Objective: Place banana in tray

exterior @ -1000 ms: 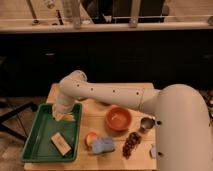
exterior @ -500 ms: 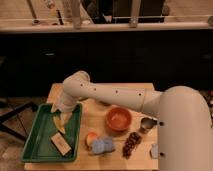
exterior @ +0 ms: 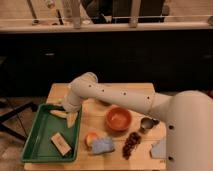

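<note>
Reaching down over the tray's right rim, the hand (exterior: 71,118) hangs above the green tray (exterior: 37,142) — whether it grips anything, I cannot tell. Just beside it, the pale banana (exterior: 58,113) lies inside the tray's far end. A tan block (exterior: 61,144) sits nearer the front; an orange bowl (exterior: 119,118) stands on the wooden counter (exterior: 125,92).

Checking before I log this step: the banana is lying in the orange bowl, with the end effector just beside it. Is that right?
Not quite. The banana lies in the green tray, not the orange bowl; the camera view shows this. The end effector is just beside the banana, over the tray's right edge.
</note>
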Action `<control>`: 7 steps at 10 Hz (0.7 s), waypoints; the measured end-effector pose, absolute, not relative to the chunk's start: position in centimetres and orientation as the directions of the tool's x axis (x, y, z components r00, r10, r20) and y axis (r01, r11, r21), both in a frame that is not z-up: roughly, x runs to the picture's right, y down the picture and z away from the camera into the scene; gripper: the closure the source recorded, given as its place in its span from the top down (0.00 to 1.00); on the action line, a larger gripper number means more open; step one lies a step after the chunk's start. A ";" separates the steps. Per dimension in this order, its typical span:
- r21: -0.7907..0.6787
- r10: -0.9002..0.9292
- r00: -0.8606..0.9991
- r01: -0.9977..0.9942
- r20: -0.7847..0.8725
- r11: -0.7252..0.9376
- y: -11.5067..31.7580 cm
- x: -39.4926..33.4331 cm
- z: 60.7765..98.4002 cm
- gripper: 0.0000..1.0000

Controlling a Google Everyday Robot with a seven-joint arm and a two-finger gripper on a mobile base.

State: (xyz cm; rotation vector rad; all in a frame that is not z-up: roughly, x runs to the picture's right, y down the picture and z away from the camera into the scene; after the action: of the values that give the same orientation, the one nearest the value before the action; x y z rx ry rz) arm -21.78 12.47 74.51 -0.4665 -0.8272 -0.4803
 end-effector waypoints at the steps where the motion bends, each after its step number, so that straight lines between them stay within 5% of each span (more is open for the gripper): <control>1: -0.200 -0.213 0.587 0.558 0.781 0.805 12.3 -21.2 74.6 0.80; 7: -0.188 -0.197 0.590 0.526 0.783 0.829 11.3 -20.1 75.0 0.80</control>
State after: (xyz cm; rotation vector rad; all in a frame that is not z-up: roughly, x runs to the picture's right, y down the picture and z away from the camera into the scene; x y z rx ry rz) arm -20.10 11.33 74.96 -0.4290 -0.8412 -0.4357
